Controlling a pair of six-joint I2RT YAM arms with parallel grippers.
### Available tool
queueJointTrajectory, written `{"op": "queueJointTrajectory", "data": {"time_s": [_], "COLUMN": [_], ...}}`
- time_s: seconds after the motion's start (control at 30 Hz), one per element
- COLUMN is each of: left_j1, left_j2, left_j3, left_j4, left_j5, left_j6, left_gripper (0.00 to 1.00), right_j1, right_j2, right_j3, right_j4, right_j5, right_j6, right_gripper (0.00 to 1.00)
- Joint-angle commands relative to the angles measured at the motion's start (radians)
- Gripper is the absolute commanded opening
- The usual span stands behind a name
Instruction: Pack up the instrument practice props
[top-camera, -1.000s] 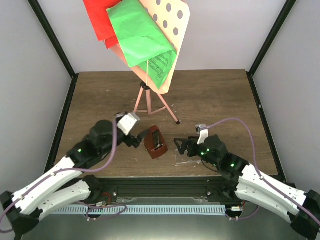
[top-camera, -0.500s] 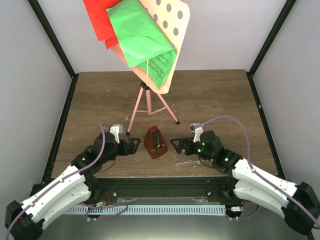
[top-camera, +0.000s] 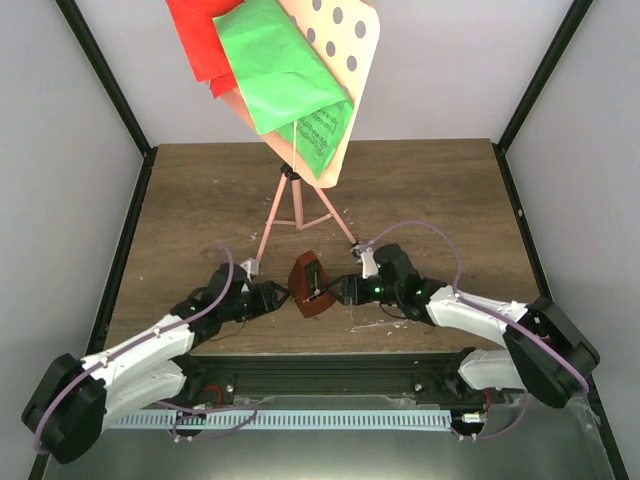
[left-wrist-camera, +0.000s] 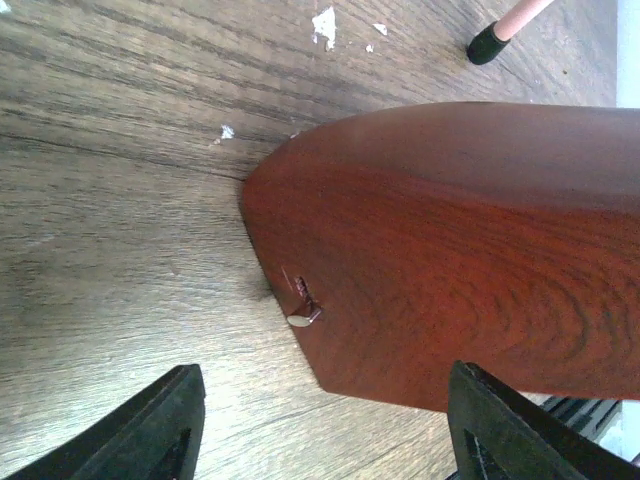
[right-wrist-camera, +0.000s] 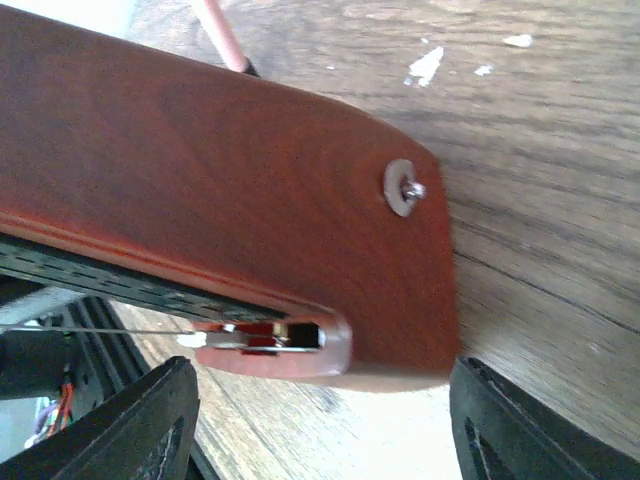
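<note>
On the white-flecked wooden table (top-camera: 430, 190), both jaws gape empty, flanking the metronome (top-camera: 309, 286).

A robotics lab test cell: plain white panel walls (top-camera: 60, 200), black frame posts (top-camera: 105, 75) at the corners, and a scuffed wooden surface (top-camera: 430, 190).

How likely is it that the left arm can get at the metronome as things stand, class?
Yes, probably: the left tool is open right beside the metronome with nothing between them. The right tool crowds only the opposite side.
</note>
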Motion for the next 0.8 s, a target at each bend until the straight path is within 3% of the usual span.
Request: {"op": "queueJointTrajectory", "data": {"time_s": [0.0, 0.37, 0.77], "left_j1": [0.004, 0.018, 0.133], "left_j2": [0.059, 0.097, 0.175], "left_j3": [0.051, 0.018, 0.030], "left_j4": [0.048, 0.179, 0.250], "left_j5": [0.051, 0.044, 0.126], "left_j6": [0.002, -0.044, 0.011], "left_gripper": [0.65, 0.45, 0.38], "right_j1": [-0.007, -0.007, 0.025], "right_j2": [0.039, 0.153, 0.218], "right_j3": [0.038, 0.046, 0.016], "right_j4": [0.115, 0.240, 0.365], "right_j5": [-0.114, -0.228, -0.304], "right_j6": [-0.047, -0.077, -0.038], "right_gripper": [0.68, 0.45, 0.44]}}
